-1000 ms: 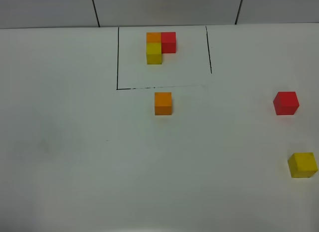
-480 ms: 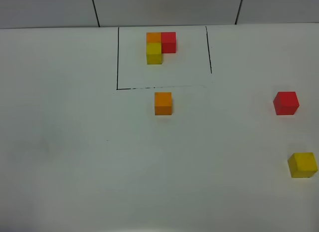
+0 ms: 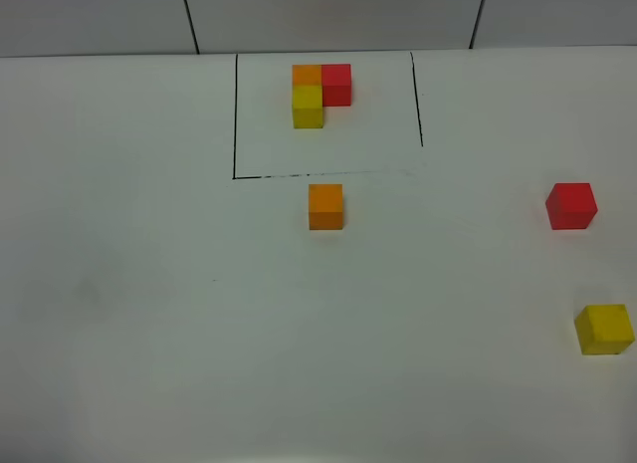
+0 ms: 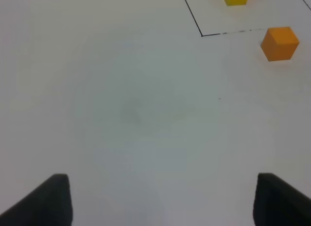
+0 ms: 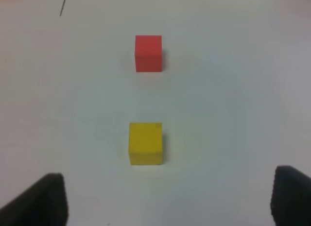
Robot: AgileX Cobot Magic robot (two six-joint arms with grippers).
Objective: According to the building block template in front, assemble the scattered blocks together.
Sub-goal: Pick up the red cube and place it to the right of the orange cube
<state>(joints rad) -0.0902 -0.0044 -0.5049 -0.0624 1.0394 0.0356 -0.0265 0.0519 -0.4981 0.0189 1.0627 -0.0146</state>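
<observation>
The template (image 3: 319,93), an L of orange, red and yellow cubes, sits inside black drawn lines at the table's far middle. The loose orange block (image 3: 325,205) lies just in front of the frame; it also shows in the left wrist view (image 4: 279,43). The loose red block (image 3: 570,205) and yellow block (image 3: 603,329) lie at the right, and both show in the right wrist view, red (image 5: 148,53) and yellow (image 5: 145,143). My left gripper (image 4: 163,199) is open and empty. My right gripper (image 5: 167,199) is open and empty, short of the yellow block. Neither gripper shows in the high view.
The black drawn frame (image 3: 235,134) marks the template area on the white table (image 3: 149,284). A wall with dark seams (image 3: 189,15) runs behind the table's far edge.
</observation>
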